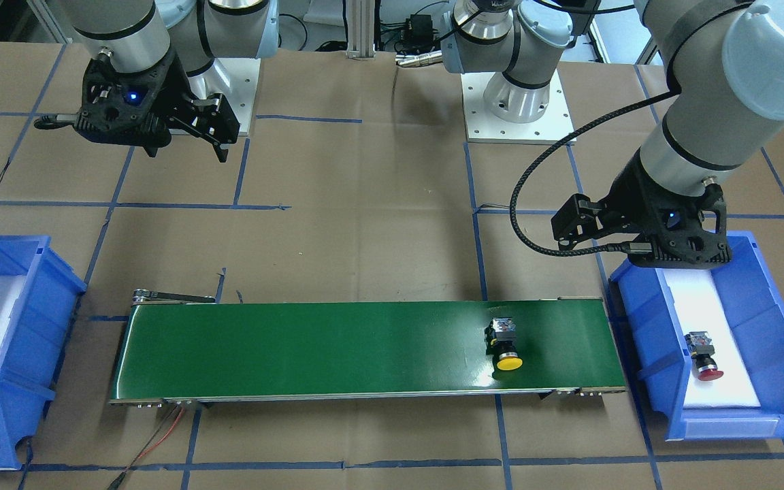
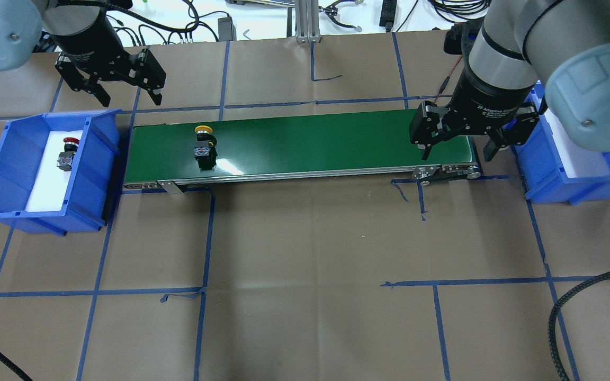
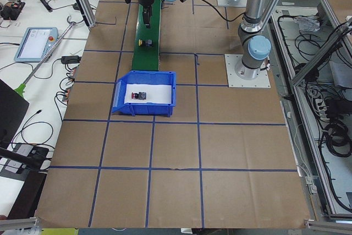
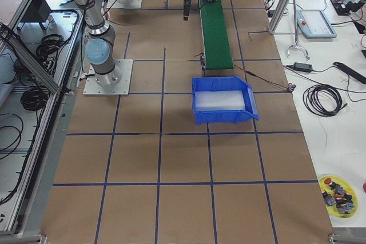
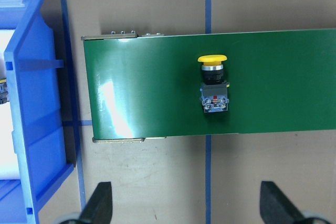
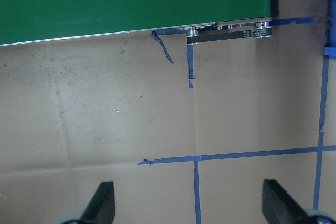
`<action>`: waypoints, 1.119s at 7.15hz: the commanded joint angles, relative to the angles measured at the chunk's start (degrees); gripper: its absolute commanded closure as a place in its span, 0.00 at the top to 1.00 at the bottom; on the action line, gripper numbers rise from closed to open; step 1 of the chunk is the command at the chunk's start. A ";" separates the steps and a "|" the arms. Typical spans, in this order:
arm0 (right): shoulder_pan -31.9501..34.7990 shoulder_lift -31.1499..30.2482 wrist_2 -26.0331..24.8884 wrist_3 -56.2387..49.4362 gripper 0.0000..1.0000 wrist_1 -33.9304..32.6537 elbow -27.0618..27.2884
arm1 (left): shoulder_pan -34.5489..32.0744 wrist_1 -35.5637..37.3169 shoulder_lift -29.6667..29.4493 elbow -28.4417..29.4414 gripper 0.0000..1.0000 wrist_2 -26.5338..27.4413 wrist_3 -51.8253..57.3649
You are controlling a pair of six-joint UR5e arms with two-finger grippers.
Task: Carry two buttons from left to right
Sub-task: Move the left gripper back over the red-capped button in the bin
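The yellow-capped button (image 2: 204,142) lies on its side on the green conveyor belt (image 2: 310,140), near the belt's left end; it also shows as the yellow button (image 5: 212,85) in the left wrist view. The red-capped button (image 2: 66,153) lies on white foam in the left blue bin (image 2: 98,159). My left gripper (image 2: 127,95) hangs open and empty beside the belt's left part, by the bin's far corner. Open and empty too, my right gripper (image 2: 458,148) hovers beside the belt's right part.
A second blue bin (image 2: 564,180) lined with white foam stands just past the belt's right end, with nothing showing in it (image 4: 223,101). Brown paper with blue tape lines covers the table (image 2: 305,264). Both arm bases (image 1: 518,109) stand behind the belt.
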 commanded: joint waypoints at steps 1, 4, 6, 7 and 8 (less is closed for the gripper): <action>0.08 -0.11 -0.18 0.07 1.00 0.22 0.00 | 7.52 -0.25 -0.86 0.14 0.99 -0.49 4.28; 0.25 -0.11 -0.36 -0.02 1.00 0.92 0.00 | 16.15 0.54 -1.31 0.14 0.99 0.03 17.81; 0.25 -0.11 -0.45 -0.02 1.00 1.01 -0.08 | 20.91 1.94 -4.45 1.36 0.99 0.12 21.87; 0.25 -0.11 -0.36 0.07 1.00 1.10 0.00 | 21.45 3.95 -7.95 3.46 0.99 0.12 23.62; 0.25 -0.11 -0.27 -0.02 1.00 1.01 -0.08 | 21.46 4.58 -10.51 6.01 0.99 0.12 23.55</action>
